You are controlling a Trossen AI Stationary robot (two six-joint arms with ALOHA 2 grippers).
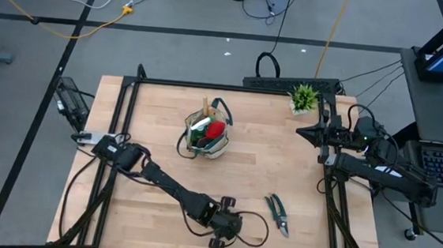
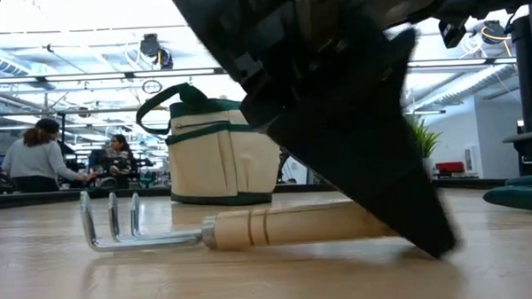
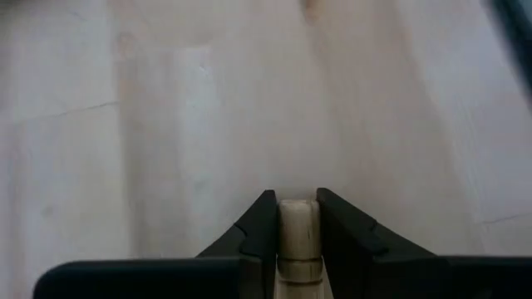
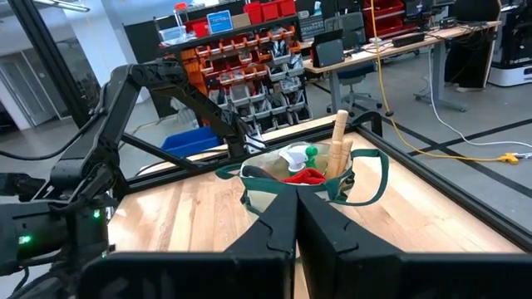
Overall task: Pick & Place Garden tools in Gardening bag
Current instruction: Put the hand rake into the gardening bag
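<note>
The step in hand appears to be the pick of the rake (image 2: 242, 228). At the lower centre of the high view, the left gripper (image 1: 223, 229) is down at the table's (image 1: 157, 139) front edge; the left wrist and low views show its fingers (image 3: 259, 228) clamped on the wooden handle, and only the low view shows the tines. The next move likely calls for a lift and carry to the gardening bag (image 1: 208, 136), frame centre, already holding tools. The pruning shears (image 1: 279, 214) lie lower right. The right gripper (image 1: 309, 132) waits at right, fingers together.
</note>
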